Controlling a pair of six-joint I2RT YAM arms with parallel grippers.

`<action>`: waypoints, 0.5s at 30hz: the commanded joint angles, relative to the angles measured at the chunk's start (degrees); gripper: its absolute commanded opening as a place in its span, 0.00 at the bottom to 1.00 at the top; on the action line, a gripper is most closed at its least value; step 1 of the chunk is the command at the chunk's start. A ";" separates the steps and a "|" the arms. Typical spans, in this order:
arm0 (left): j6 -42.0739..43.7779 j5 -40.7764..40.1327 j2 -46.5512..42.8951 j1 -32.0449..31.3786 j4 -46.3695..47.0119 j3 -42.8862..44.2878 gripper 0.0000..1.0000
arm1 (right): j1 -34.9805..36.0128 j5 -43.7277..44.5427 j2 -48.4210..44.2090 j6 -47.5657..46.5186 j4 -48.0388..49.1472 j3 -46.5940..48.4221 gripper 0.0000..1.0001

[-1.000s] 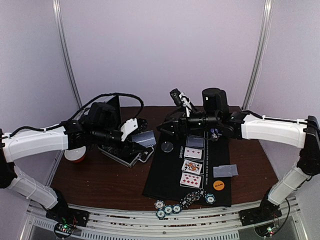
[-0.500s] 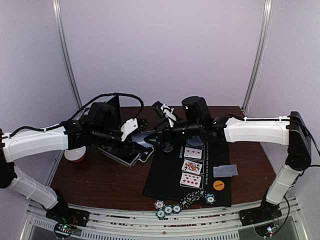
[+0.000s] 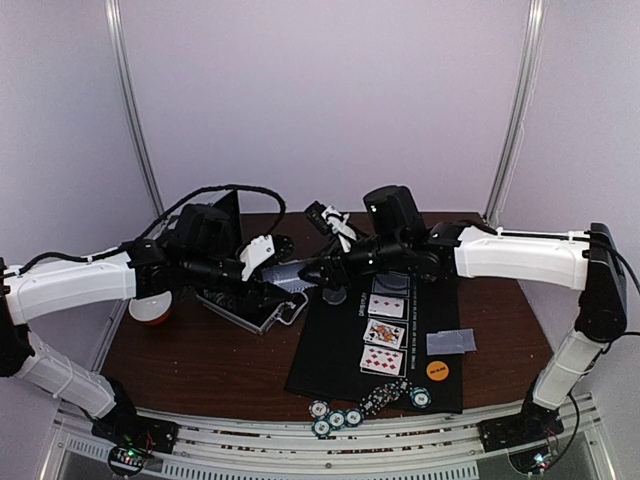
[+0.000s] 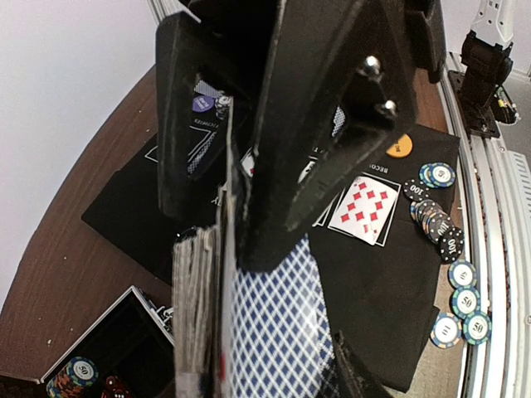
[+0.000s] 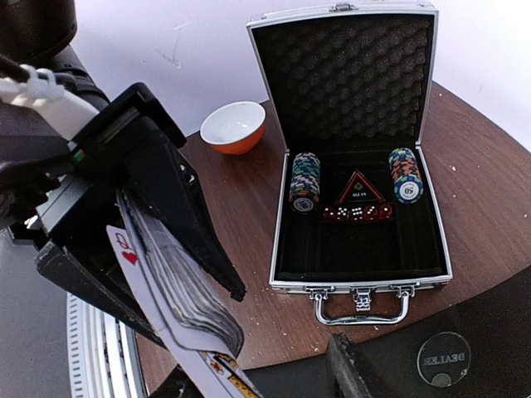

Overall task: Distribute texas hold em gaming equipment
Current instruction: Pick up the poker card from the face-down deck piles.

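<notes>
Dealing step, probably: card deck [image 4: 196,307] is clamped in left gripper [image 4: 232,240] jaws by the mat's [image 3: 330,350] 11 o'clock corner, right gripper [image 3: 310,272] jaws are open, one to be pinched off next.

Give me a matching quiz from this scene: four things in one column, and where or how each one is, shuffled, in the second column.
Column one:
1 deck of cards
2 bowl
3 orange disc
4 silver case

Column two:
A lid standing open
B on the black mat
C clamped in the left gripper
D white inside

Pairs: 1-C, 2-D, 3-B, 4-A
</notes>
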 commanded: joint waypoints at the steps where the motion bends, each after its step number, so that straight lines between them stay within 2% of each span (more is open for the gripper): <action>1: 0.18 0.94 -0.82 -0.01 2.22 0.43 0.41 | -0.07 0.61 -2.65 -1.51 -4.36 2.63 0.37; 7: 0.25 0.85 -0.82 -0.01 2.23 0.45 0.41 | -0.12 0.69 -2.86 -2.68 -9.56 4.88 0.12; 15: 0.17 0.85 -0.90 -0.01 2.27 0.38 0.41 | -0.19 5.29 -5.62 -5.91 -16.34 6.61 0.00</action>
